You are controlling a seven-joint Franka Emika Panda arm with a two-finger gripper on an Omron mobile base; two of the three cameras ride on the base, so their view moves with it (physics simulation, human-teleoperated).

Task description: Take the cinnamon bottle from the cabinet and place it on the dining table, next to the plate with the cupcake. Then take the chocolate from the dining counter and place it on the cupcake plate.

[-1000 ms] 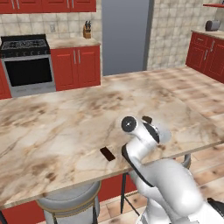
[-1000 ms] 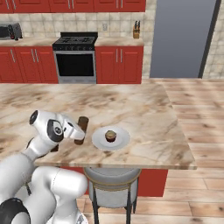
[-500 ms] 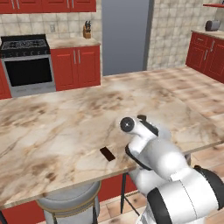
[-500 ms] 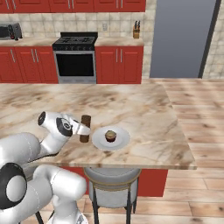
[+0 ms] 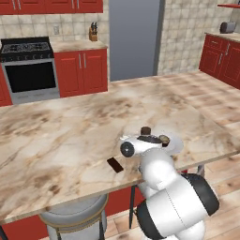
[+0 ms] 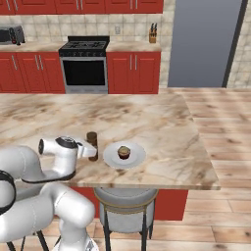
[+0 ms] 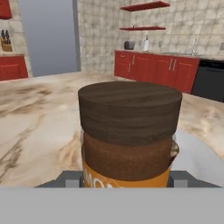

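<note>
Arm lowered since a second ago; brown-capped cinnamon bottle point(image 6: 91, 145) now upright just above marble table point(image 6: 162, 122), just beside white cupcake plate point(image 6: 134, 159). Gripper point(image 6: 92, 151) holding bottle. Set down and release, then dark chocolate bar point(image 5: 115, 164).

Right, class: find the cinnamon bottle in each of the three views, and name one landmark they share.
Left base view: cinnamon bottle just beyond the white arm, right of centre.
Right base view: cinnamon bottle left of the cupcake plate.
Hand view: cinnamon bottle large, centre.
Shared landmark: the cupcake plate.

A home kitchen: red cabinets point(image 6: 132, 71), a gas stove point(image 6: 84, 63) and a marble dining counter point(image 6: 147, 122).
</note>
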